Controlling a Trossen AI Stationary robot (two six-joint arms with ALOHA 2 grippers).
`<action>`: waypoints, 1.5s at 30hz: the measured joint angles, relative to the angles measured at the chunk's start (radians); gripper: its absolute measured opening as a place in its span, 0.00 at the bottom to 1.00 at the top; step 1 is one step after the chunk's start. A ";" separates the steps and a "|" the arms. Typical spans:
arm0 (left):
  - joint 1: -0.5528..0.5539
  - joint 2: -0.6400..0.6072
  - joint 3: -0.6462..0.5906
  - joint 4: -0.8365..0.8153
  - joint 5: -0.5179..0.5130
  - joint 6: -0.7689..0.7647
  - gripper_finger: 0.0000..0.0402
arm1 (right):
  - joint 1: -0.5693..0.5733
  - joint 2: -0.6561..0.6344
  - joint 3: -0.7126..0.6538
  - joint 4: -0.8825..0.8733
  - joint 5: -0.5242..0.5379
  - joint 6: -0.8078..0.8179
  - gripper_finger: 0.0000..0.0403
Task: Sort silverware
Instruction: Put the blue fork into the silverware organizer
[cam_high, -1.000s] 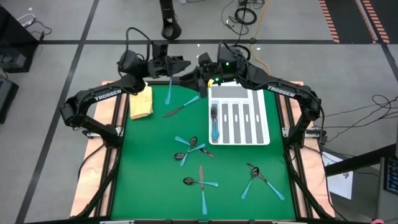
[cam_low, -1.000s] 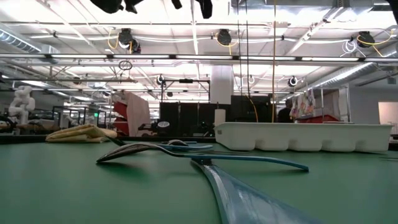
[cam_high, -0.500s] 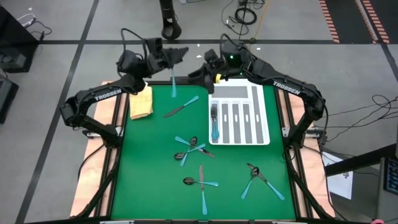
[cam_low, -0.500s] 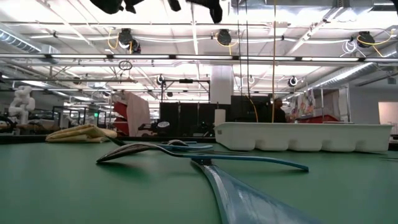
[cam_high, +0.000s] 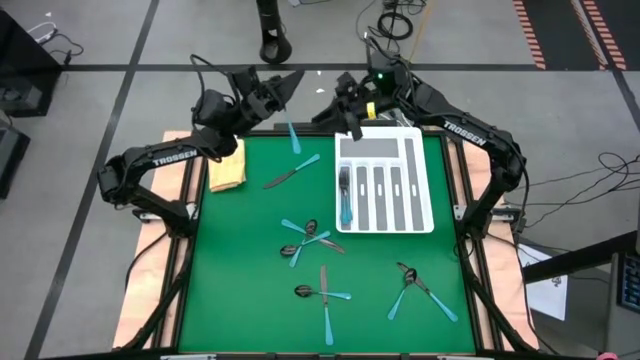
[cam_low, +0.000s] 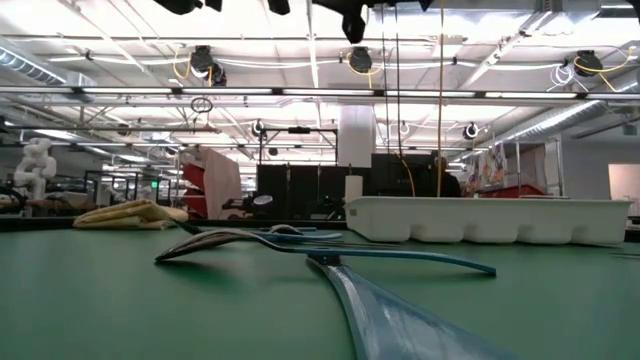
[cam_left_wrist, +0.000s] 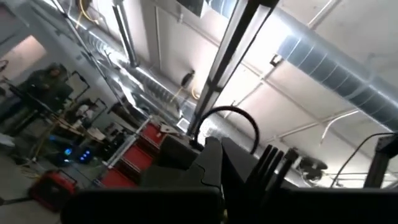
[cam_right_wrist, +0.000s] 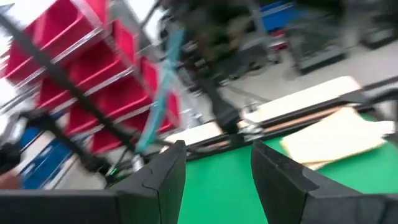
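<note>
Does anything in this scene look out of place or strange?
Yes. The left gripper, jaws shut, holds a light-blue utensil in the air, hanging slanted over the table's far edge. The right gripper, jaws open, waits beside it.

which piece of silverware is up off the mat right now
The blue-handled utensil hanging from the shut left end effector near the table's far edge. Every other piece lies flat on the green mat or in the white tray.
</note>
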 joint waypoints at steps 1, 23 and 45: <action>-0.003 0.003 0.000 -0.001 -0.008 0.012 0.00 | -0.002 0.000 0.000 -0.003 -0.034 -0.018 0.41; -0.083 0.180 0.000 0.180 -0.082 -0.080 0.00 | -0.059 0.002 0.000 -0.022 -0.307 0.071 0.41; -0.119 0.225 0.000 0.324 -0.234 -0.106 0.00 | -0.088 -0.003 0.000 -0.239 -0.152 -0.058 0.41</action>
